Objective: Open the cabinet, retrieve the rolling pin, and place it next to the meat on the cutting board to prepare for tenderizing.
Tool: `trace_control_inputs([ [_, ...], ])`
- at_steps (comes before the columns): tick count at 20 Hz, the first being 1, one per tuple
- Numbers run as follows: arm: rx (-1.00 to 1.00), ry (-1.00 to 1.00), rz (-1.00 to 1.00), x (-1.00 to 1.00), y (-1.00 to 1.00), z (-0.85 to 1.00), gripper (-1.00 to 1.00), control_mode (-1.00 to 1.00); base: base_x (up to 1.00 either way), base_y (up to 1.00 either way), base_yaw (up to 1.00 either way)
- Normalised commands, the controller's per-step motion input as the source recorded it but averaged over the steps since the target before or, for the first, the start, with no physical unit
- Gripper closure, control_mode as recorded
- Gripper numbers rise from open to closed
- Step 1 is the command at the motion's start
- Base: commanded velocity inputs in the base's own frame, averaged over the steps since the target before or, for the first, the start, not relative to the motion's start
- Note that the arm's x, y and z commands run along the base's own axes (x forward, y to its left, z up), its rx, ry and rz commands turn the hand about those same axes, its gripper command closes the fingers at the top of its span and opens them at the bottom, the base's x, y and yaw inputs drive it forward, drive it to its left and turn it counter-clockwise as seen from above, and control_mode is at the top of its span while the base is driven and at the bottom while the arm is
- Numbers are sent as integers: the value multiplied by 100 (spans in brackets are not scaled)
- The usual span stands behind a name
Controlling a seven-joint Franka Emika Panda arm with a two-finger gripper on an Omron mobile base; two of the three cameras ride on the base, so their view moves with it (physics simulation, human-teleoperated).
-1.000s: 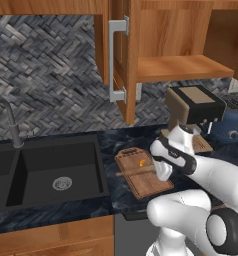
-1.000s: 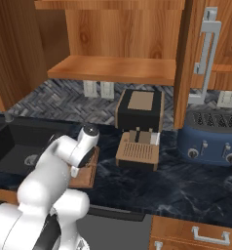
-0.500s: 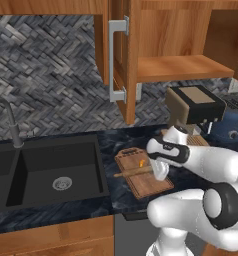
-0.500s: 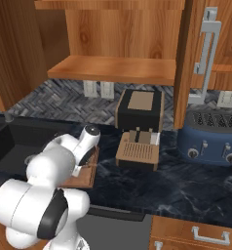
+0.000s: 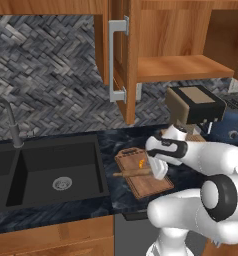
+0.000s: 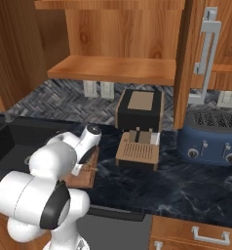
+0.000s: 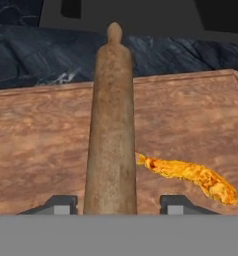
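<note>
My gripper is sitting low over the cutting board with the rolling pin running straight out between the fingertips. There's a visible gap on both sides of the pin in the hand view, so I'd say the jaws are spread and I'm not squeezing it (looks like a let-go to me, though I can't swear the pads aren't brushing the wood lower down).

Using the board as the reference: the pin lies flat across it, with its far handle end poking past the board's far edge over the dark counter. The meat, that little orange sliver, is on the board just beside the pin, one tip about touching it.

From the left base view, the cabinet above and behind the board has its door swung open, shelf bare.

So progress-wise: cabinet opened, pin fetched, pin down next to the meat. My read is that basically everything's done, and all that's left is lifting my hand clear without nudging the pin.
</note>
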Motion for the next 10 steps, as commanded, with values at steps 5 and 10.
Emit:
trace_control_inputs([
  [5, 5, -8, 0, -29, -5, 14, -100, -100, 0, 0, 0],
  [10, 8, -3, -5, -29, -17, 42, -100, -100, 0, 0, 0],
])
